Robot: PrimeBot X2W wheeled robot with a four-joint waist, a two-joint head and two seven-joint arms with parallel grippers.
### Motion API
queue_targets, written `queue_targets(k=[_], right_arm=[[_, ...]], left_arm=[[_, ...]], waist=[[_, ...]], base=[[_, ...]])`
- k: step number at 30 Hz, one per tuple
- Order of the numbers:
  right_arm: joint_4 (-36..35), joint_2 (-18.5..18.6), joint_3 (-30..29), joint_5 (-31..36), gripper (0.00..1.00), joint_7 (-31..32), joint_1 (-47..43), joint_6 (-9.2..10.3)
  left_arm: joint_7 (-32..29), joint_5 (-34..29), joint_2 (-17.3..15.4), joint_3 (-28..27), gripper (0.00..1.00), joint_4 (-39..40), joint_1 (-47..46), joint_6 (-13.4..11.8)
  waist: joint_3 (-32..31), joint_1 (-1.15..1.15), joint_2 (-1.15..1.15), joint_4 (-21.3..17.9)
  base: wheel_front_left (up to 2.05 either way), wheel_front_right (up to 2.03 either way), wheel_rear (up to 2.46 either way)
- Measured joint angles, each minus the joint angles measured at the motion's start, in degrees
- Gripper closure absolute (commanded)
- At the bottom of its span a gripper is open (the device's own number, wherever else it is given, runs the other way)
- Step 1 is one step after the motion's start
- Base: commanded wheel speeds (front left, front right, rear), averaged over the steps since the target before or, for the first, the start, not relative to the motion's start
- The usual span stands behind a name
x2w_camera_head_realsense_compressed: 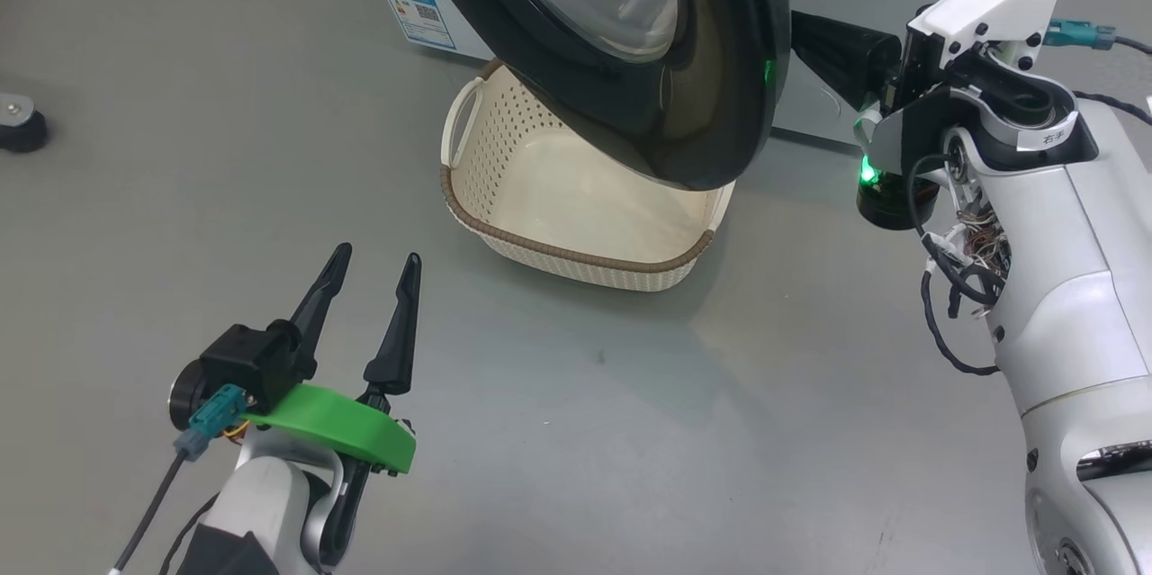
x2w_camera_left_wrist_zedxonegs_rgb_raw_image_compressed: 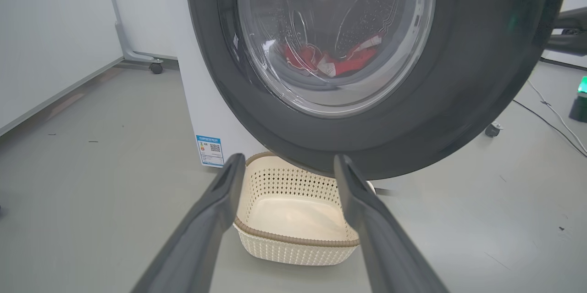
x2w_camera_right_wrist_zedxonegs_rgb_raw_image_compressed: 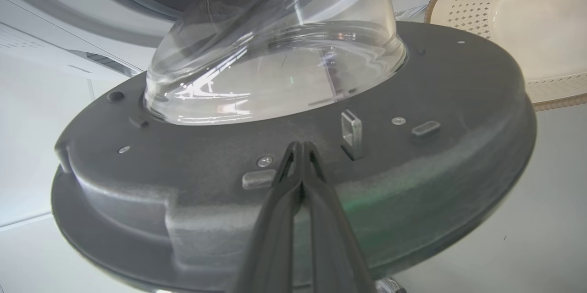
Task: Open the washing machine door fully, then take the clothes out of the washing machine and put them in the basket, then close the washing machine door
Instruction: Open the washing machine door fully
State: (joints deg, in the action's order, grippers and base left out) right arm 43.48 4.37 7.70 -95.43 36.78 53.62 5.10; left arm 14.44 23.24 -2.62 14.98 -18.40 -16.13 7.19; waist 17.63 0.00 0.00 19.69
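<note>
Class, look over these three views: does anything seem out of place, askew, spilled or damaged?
Nothing looks spilled or broken. One oddity: the basket sits partly under the partly open washing machine door, whose black rim overhangs it. Also, a bundle of wires lies exposed on the right arm.

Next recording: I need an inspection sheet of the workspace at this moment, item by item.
Surface: grey floor, a few small marks.
Job's things: washing machine door swung out over the basket, which is empty; clothes inside the washing machine.
Clutter: small dark round object on the floor, far left.
Grippers: left gripper open, empty, above the floor; right gripper shut, tips at the door's inner rim beside the latch.
Cables: loose black cables on the right arm; a floor cable.
Surroundings: white wall; a stand's castor.
</note>
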Motion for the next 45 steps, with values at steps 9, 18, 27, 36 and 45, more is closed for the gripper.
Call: queue_targets(k=[9, 18, 27, 36, 45], right_arm=[[-1.47, 0.02, 5.61, -4.77, 1.00, 0.49, -1.38, -0.43], [-4.07, 0.04, 12.10, -9.32, 1.00, 0.45, -2.65, -0.51], [-6.90, 0.00, 17.69, -14.48, 1.00, -0.89, -3.94, -0.51], [-9.26, 0.13, 23.73, -18.57, 1.00, -2.87, -5.00, -0.49], [-12.12, 0.10, 28.99, -23.15, 1.00, -4.61, -6.04, -0.51]], left_arm=[[0.00, -0.15, 0.00, 0.18, 0.00, 0.21, 0.57, 0.00], [0.00, -0.15, 0.01, 0.20, 0.00, 0.32, 0.80, 0.00], [0.00, -0.32, 0.02, 0.35, 0.00, 0.40, 0.80, 0.00], [0.00, -0.32, 0.02, 0.57, 0.00, 0.40, 0.83, 0.00], [0.00, -0.33, 0.03, 0.58, 0.00, 0.38, 0.85, 0.00]], waist=[[-0.23, 0.00, 0.00, 0.01], [-0.26, 0.00, 0.00, 0.28], [-0.55, 0.00, 0.00, 0.57], [-0.59, 0.00, 0.00, 1.01], [-0.91, 0.00, 0.00, 1.49]], base=[[0.00, 0.00, 0.00], [0.00, 0.00, 0.00], [0.00, 0.00, 0.00], [0.00, 0.00, 0.00], [0.00, 0.00, 0.00]])
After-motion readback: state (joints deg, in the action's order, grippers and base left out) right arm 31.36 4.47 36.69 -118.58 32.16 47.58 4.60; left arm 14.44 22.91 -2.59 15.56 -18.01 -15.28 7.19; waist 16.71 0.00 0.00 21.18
